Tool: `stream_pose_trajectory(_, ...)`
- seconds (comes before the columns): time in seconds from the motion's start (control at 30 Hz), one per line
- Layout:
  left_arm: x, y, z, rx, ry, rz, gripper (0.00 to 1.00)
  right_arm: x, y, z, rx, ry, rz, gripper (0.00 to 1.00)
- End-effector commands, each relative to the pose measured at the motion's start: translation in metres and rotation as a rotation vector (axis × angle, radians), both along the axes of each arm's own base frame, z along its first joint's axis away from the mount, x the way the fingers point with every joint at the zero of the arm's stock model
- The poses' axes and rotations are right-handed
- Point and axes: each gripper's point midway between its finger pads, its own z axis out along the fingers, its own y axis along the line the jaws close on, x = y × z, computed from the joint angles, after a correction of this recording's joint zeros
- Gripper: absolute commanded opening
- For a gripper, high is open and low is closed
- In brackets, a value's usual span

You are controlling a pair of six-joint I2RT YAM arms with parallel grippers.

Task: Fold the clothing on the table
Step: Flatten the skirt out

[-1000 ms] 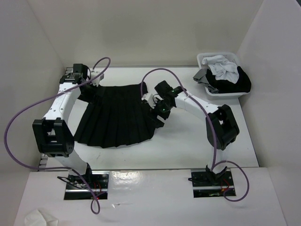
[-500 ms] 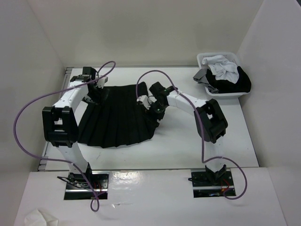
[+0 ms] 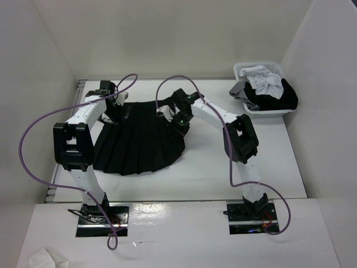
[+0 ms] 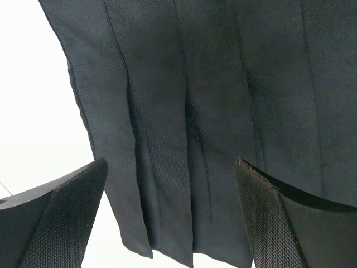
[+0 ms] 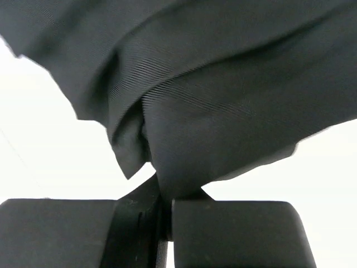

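Note:
The clothing (image 3: pixel 136 142), a black pleated skirt, lies spread on the white table (image 3: pixel 223 167), waistband at the far side and flared hem toward me. My left gripper (image 3: pixel 114 109) hovers over the skirt's far left corner, open, its textured pads (image 4: pixel 67 218) straddling the pleated fabric (image 4: pixel 184 111) without pinching it. My right gripper (image 3: pixel 177 117) is at the skirt's right edge, shut on a bunch of the black cloth (image 5: pixel 223 123), which runs down between the two closed fingers (image 5: pixel 234 229).
A white basket (image 3: pixel 262 89) heaped with white, grey and black laundry stands at the back right. White walls close in the table on three sides. A purple cable loops off each arm. A crumpled white cloth (image 3: pixel 47 258) lies at the near left.
My right gripper moved left onto the skirt's right edge and closed on the fabric. My left gripper shifted slightly right over the left corner and stayed open.

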Motion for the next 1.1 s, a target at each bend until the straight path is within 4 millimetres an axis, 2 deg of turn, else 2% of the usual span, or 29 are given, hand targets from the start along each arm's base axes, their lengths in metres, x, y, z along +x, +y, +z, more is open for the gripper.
stream_pose_trajectory(0.0,0.01,-0.002,0.011,-0.004,-0.044,0.006,1.0,0.001,0.017,0.106,0.141,-0.117,0.078,0.0)
stream_pose_trajectory(0.03,0.01,-0.002,0.011,-0.004,-0.044,0.006,1.0,-0.015,0.014,0.119,0.153,-0.062,0.106,0.0)
stream_pose_trajectory(0.07,0.01,-0.002,0.015,-0.004,-0.053,0.006,1.0,-0.016,0.018,0.148,0.203,-0.101,0.131,0.0)
stream_pose_trajectory(0.1,0.01,-0.002,0.015,-0.004,-0.053,0.006,1.0,-0.018,0.016,0.157,0.215,-0.119,0.132,0.0)
stream_pose_trajectory(0.13,0.01,-0.002,0.015,-0.004,-0.053,0.006,1.0,-0.026,0.018,0.177,0.242,-0.157,0.15,0.13)
stream_pose_trajectory(0.17,0.01,-0.002,0.015,-0.004,-0.053,0.006,1.0,-0.033,0.018,0.176,0.226,-0.172,0.176,0.41)
stream_pose_trajectory(0.2,0.01,-0.002,0.018,-0.004,-0.062,0.006,1.0,-0.038,0.017,0.174,0.207,-0.177,0.184,0.64)
stream_pose_trajectory(0.23,0.01,-0.002,0.018,-0.004,-0.062,0.006,1.0,-0.05,0.022,0.169,0.182,-0.185,0.228,0.82)
stream_pose_trajectory(0.27,0.01,-0.002,0.018,-0.004,-0.062,0.006,1.0,-0.058,0.014,0.15,0.103,-0.172,0.234,0.94)
stream_pose_trajectory(0.3,0.007,-0.002,0.018,-0.004,-0.051,0.006,1.0,-0.065,0.012,0.141,0.066,-0.171,0.257,0.95)
stream_pose_trajectory(0.33,0.007,-0.002,0.018,-0.004,-0.051,0.006,1.0,-0.082,0.017,0.13,0.033,-0.157,0.312,0.97)
stream_pose_trajectory(0.37,0.007,-0.002,0.018,-0.004,-0.051,0.006,1.0,-0.096,0.01,0.112,-0.028,-0.128,0.334,0.97)
stream_pose_trajectory(0.43,0.007,-0.002,0.02,-0.001,-0.05,-0.003,1.0,-0.12,0.009,0.096,-0.085,-0.121,0.43,0.98)
stream_pose_trajectory(0.47,0.007,-0.002,0.02,-0.001,-0.05,-0.003,1.0,-0.124,-0.001,0.083,-0.147,-0.111,0.438,0.98)
stream_pose_trajectory(0.53,0.007,-0.002,0.02,-0.001,-0.05,-0.003,1.0,-0.119,-0.006,0.071,-0.191,-0.121,0.423,0.98)
stream_pose_trajectory(0.57,0.007,-0.002,0.02,-0.001,-0.05,-0.003,1.0,-0.11,-0.014,0.059,-0.222,-0.112,0.387,0.98)
stream_pose_trajectory(0.67,0.007,-0.002,0.024,-0.001,-0.059,-0.003,1.0,-0.075,-0.019,0.037,-0.263,-0.174,0.257,0.97)
stream_pose_trajectory(0.7,0.007,-0.002,0.024,-0.001,-0.059,-0.003,1.0,-0.058,-0.017,0.032,-0.265,-0.223,0.214,0.96)
stream_pose_trajectory(0.73,0.007,-0.002,0.024,-0.001,-0.059,-0.003,1.0,-0.051,-0.017,0.025,-0.27,-0.224,0.168,0.96)
stream_pose_trajectory(0.8,0.004,-0.002,0.028,-0.001,-0.07,-0.003,1.0,-0.03,-0.015,0.022,-0.255,-0.263,0.097,0.96)
stream_pose_trajectory(0.87,0.001,0.003,0.029,0.027,-0.07,-0.002,1.0,-0.017,-0.013,0.019,-0.24,-0.278,0.03,0.96)
stream_pose_trajectory(0.93,-0.001,0.008,0.034,0.05,-0.074,0.007,1.0,0.002,-0.008,0.025,-0.202,-0.309,-0.026,0.96)
stream_pose_trajectory(0.97,-0.002,0.009,0.046,0.058,-0.097,0.012,1.0,0.006,-0.009,0.022,-0.198,-0.292,-0.056,0.96)
stream_pose_trajectory(1.03,0.003,0.027,0.069,0.038,-0.155,0.066,1.0,0.009,0.008,0.03,-0.135,-0.277,-0.056,0.96)
stream_pose_trajectory(1.07,0.001,0.026,0.086,0.004,-0.189,0.075,1.0,0.011,0.013,0.031,-0.118,-0.267,-0.065,0.96)
